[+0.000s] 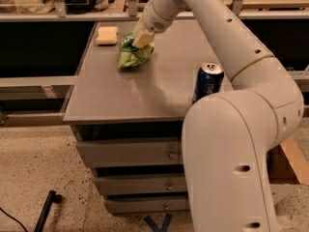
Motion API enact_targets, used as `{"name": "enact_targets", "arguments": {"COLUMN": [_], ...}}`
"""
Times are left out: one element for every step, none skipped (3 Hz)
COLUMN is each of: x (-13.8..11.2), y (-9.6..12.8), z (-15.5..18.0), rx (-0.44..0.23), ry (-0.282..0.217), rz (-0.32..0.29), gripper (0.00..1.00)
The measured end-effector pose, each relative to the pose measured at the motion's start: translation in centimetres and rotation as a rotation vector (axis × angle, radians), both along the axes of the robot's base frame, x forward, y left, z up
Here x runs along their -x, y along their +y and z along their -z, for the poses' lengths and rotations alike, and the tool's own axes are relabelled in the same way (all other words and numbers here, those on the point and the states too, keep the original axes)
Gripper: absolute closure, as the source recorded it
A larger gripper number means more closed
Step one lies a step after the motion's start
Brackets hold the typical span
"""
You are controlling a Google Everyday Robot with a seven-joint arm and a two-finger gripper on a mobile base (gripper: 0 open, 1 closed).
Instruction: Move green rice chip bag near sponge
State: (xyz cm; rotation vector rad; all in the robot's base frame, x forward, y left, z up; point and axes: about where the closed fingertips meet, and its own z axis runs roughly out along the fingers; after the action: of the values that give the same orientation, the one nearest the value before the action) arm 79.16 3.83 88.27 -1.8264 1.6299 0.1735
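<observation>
My gripper [143,36] hangs over the far-left part of the grey cabinet top [145,98], jaws closed on the upper edge of the green rice chip bag [134,55]. The pouch droops from the pinch toward seven o'clock. I cannot tell whether its lower end rests on the surface or hangs just above it.

I judge the grip sits high because a crinkly bag gives no firmer hold than its crimped top, and a high hold lets the body trail beneath me uncrushed.

Taking twelve o'clock as the far edge, the sponge [107,35] lies at about ten o'clock from the bag, near it but apart, close to the far-left corner. The blue soda can [208,80] stands upright at about four o'clock, well apart, by the near-right edge, and my arm [219,30] passes in front of it, hiding its lower part.

By my reading the carry is nearly done. What remains is to set the bag down short of the sponge without nudging it, then release. The drawers [130,153] below are shut.
</observation>
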Motion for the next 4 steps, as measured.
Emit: {"name": "enact_targets", "arguments": {"x": [-0.7,-1.1,-1.4,-1.6], "y": [-0.1,0.0,0.5,1.5], "z": [-0.7,-1.8,-2.3,-2.0], "rx": [-0.026,-0.052,-0.065,-0.077], "ry": [-0.022,-0.051,-0.07,-0.069], "rz": [0.012,0.005,-0.016,-0.045], "gripper": [1.0,1.0,1.0,0.82]}}
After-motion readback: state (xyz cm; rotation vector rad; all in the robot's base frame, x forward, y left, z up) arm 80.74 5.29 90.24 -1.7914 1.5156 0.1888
